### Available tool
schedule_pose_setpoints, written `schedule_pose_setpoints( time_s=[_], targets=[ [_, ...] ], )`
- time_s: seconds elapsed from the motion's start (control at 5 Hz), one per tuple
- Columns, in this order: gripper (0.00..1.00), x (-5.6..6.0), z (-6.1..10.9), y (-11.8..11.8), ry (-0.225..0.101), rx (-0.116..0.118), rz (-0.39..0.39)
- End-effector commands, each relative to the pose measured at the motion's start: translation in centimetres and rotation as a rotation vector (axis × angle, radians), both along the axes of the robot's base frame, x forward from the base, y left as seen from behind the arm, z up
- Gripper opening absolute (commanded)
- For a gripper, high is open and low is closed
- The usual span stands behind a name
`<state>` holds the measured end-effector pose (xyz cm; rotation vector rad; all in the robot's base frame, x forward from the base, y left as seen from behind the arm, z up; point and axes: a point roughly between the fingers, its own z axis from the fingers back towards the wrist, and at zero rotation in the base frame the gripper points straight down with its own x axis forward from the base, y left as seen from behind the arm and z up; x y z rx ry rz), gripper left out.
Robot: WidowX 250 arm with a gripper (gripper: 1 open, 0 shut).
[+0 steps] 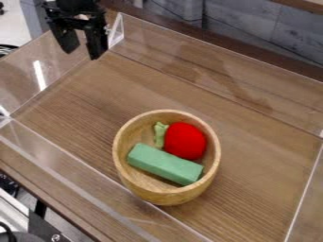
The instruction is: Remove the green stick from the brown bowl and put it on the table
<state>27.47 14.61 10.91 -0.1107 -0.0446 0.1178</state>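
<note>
Pincer (pixel 83 49), black, jaws spread, positioned at eleven o'clock over the brown wood-grain counter (pixel 89 113). Matte green rectangular block (pixel 164 164) lies inside the round tan wooden bowl (pixel 127 177), at six o'clock, beside the red strawberry toy (pixel 186 141).

Mid-green, plain and matte, on the stick (pixel 164 164) at the lower centre of the frame. Light tan on the bowl (pixel 131 185) around it. Bright red on the strawberry (pixel 186 141), with pale green on its leaves (pixel 161 131). Warm brown with fine wood grain on the table (pixel 108 109). Black on the gripper (pixel 81 55) at the upper left. Mottled grey on the surface (pixel 293 17) at the upper right.
</note>
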Motion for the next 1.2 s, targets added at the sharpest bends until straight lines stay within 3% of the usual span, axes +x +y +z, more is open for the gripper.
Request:
schedule_pose_setpoints(
  time_s=[0.0, 0.4, 0.8, 1.0],
  targets=[
    [1.00, 1.6, 2.3, -0.7, -0.066, 0.025, 0.057],
    [1.00, 1.2, 0.2, 1.4, -0.066, 0.016, 0.007],
    [1.00, 1.3, -1.4, 0.7, -0.071, -0.010, -0.144],
    [1.00, 1.3, -2.7, 0.8, -0.086, -0.030, -0.121]
  ],
)
